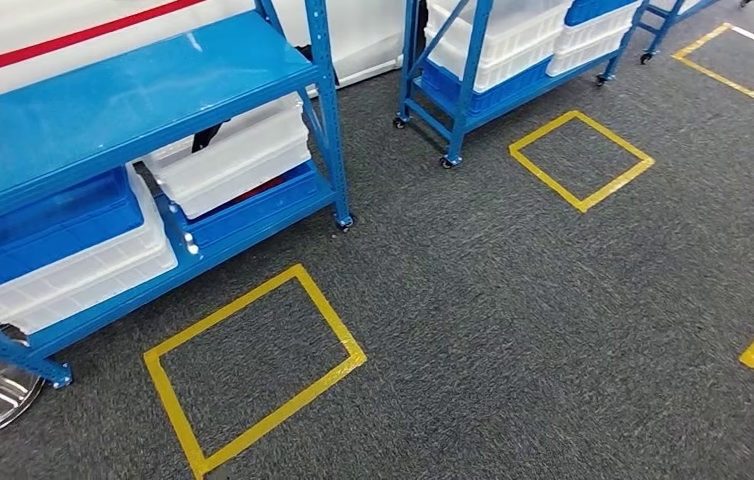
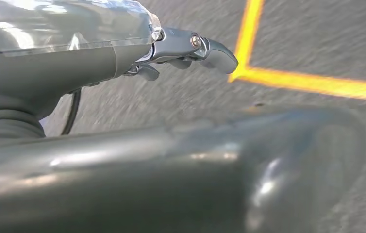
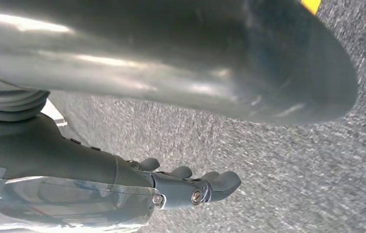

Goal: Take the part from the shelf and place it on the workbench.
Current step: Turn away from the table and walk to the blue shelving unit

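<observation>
A: Where's the part?
B: Can't tell; white bins point(image 1: 238, 155) sit on the blue shelf point(image 1: 103, 110) at ten o'clock.
A: The hands?
B: Left hand point(image 2: 181, 53) and right hand point(image 3: 186, 187) hang empty, fingers loosely apart, over carpet point(image 1: 513, 330).

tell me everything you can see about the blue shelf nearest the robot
The blue shelf is a painted metal rack, standing upright at the left of the head view on grey carpet. It has a flat glossy top deck, angled posts ending in small feet, and a lower deck. That lower level carries stacked plastic bins: a white bin over a blue one, and a blue bin over a white one. A yellow tape square lies on the floor just in front.
</observation>
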